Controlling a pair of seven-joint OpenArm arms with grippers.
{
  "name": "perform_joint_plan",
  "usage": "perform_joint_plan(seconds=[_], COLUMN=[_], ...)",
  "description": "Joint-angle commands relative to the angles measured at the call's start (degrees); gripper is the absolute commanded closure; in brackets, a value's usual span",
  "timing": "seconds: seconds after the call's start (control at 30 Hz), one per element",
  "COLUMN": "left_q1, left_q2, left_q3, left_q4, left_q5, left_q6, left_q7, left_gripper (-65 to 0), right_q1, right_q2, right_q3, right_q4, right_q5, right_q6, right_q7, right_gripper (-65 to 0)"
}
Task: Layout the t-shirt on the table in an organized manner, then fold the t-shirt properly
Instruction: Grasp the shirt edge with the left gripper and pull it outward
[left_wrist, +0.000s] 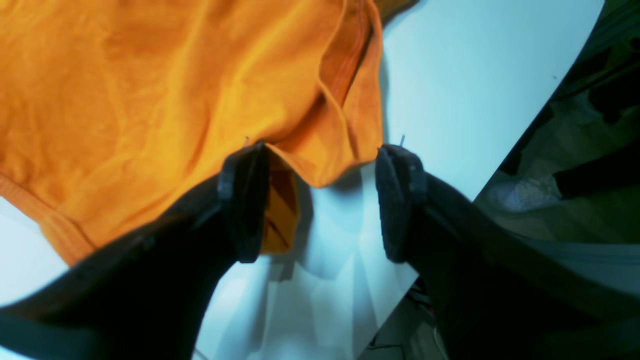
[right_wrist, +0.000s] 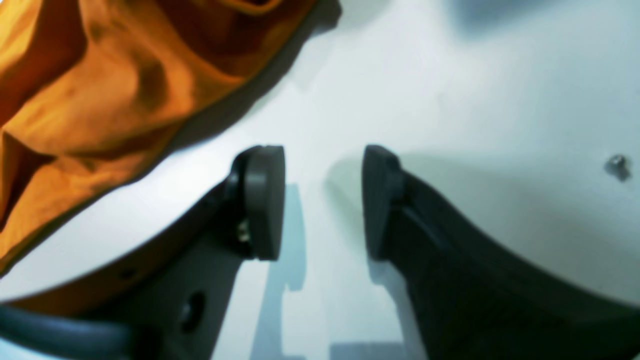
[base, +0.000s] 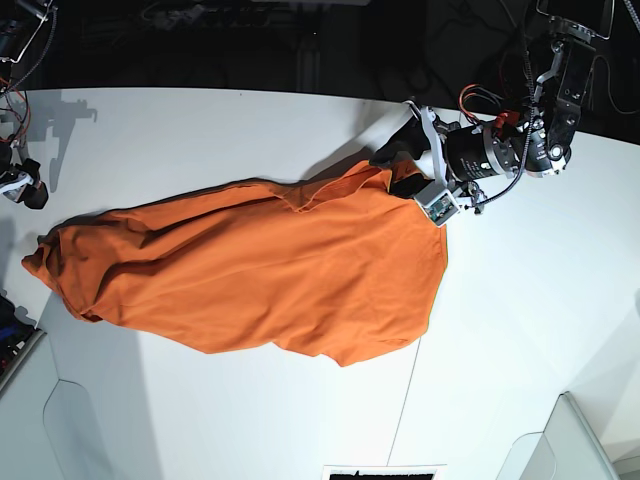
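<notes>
Orange shirt (base: 260, 270), soft and limp, rumpled on the desk (base: 520, 330).
My left claw (left_wrist: 320, 200) gapes at its hem corner; right claw (right_wrist: 322, 200) open, empty, at nine o'clock.

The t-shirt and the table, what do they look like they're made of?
T-shirt: soft orange knit cloth, probably cotton; it creases, drapes and has stitched hems. Table: hard, smooth white panel, matte with slight sheen, likely laminate or painted board; a thin seam shows.

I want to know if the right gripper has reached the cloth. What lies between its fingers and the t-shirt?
Only bare white table: the right wrist view shows the open right gripper apart from the t-shirt.
</notes>
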Motion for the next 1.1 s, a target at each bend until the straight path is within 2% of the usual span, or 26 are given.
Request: perform_joint_plan(seconds=[0.0,0.07,0.1,0.13,0.23,0.27,0.4,0.5,0.6,0.7,0.83,0.93,0.97,1.0,1.07], left_q1=[-0.6,-0.6,-0.6,-0.6,-0.6,-0.6,-0.6,-0.6,-0.6,-0.6,-0.6,-0.6,-0.6,-0.6,-0.6], left_q2=[-0.6,-0.6,-0.5,-0.4,0.1,0.1,-0.4,-2.9,-6.3,-8.8,-9.9,-9.9,-9.9,-9.9,-10.3], left_q3=[0.0,0.8,1.6,2.5,6.2,7.3,8.5,8.5,8.5,8.5,8.0,6.2,5.2,4.2,1.8], left_q4=[0.9,0.9,0.9,0.9,0.9,0.9,0.9,0.9,1.0,1.0,1.0,1.0,1.0,1.0,1.0], left_q5=[-0.9,-0.5,0.1,1.0,4.5,5.7,7.4,6.4,4.7,3.4,3.3,3.3,3.1,3.0,2.1], left_q6=[-0.3,-0.3,-0.3,-0.3,-0.3,-0.3,-0.3,-0.3,-0.3,-0.3,-0.3,-0.3,-0.3,-0.3,-0.3], left_q7=[-1.5,-1.5,-1.5,-1.5,-1.4,-1.4,1.1,1.6,1.6,1.6,1.6,1.6,1.6,1.6,1.6], left_gripper=[-36.5,-35.4,-32.4,-26.8,-1.5,0.0,0.0,0.0,0.0,0.0,0.0,0.0,0.0,0.0,0.0], right_q1=[0.9,0.9,0.9,0.9,1.3,1.6,2.9,3.6,4.9,6.2,8.1,10.5,11.5,12.4,13.7], right_q2=[1.4,1.4,1.4,1.3,0.6,0.1,-1.7,-2.6,-3.8,-5.4,-9.0,-11.6,-12.3,-12.8,-13.4], right_q3=[0.3,0.3,0.3,0.3,0.3,0.2,-1.9,-5.0,-8.6,-12.2,-14.8,-15.1,-15.1,-15.1,-15.1], right_q4=[0.7,0.7,0.6,0.6,0.6,0.6,0.6,0.5,0.4,0.3,0.0,-1.7,-2.6,-3.4,-3.8], right_q5=[0.9,0.9,0.9,0.9,0.9,0.9,0.4,-1.5,-4.4,-5.2,-8.3,-9.8,-10.1,-10.6,-11.3], right_q6=[0.0,0.0,0.0,0.0,0.0,0.0,0.0,-0.3,-4.2,-5.6,-7.3,-7.3,-7.3,-7.3,-7.0], right_q7=[1.4,1.7,1.9,2.3,3.5,3.6,3.9,5.6,6.4,6.5,7.4,7.7,7.8,7.8,8.0], right_gripper=[-25.6,-25.7,-25.6,-25.6,-25.6,-25.6,-25.6,-25.6,-25.7,-25.7,-25.7,-25.6,-24.7,-21.0,-7.6])
